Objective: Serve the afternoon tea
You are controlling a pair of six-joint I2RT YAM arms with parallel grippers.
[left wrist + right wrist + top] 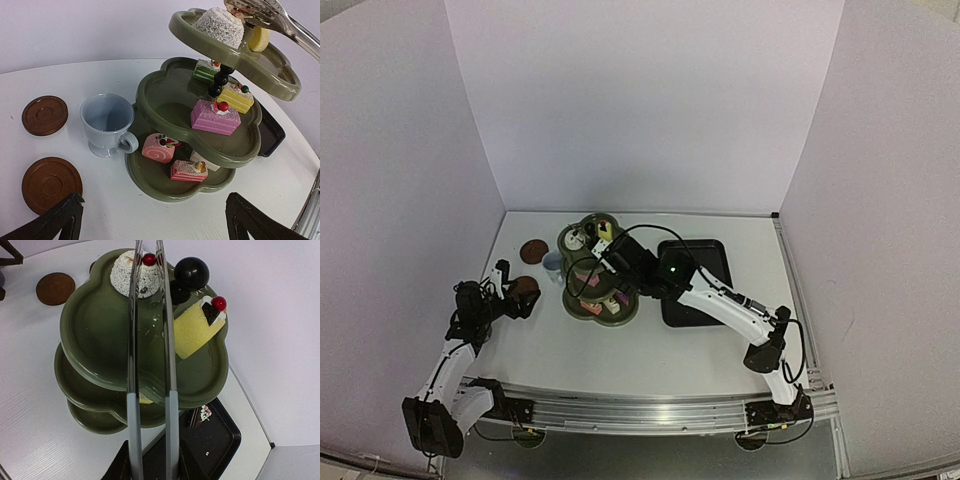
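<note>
The olive-green three-tier stand [165, 102] [582, 305] [95, 335] holds several cakes. On its top tier sit a white coconut cake [122, 277] and a yellow roll [192, 330]; pink, yellow and green slices lie on the lower tiers. My right gripper [152, 467] [620, 258] is shut on the metal tongs [132, 350], whose tips hover over the white cake, slightly apart. A pale blue cup [106, 122] [553, 265] stands left of the stand, with two brown coasters [44, 115] [51, 182] beyond it. My left gripper [152, 222] [515, 297] is open, low, facing the stand.
The black tray [705, 290] [220, 437] lies right of the stand; a dark, white-sprinkled piece [202, 413] shows on it, partly hidden under the stand. White walls close in the table on three sides. The right arm reaches across the tray.
</note>
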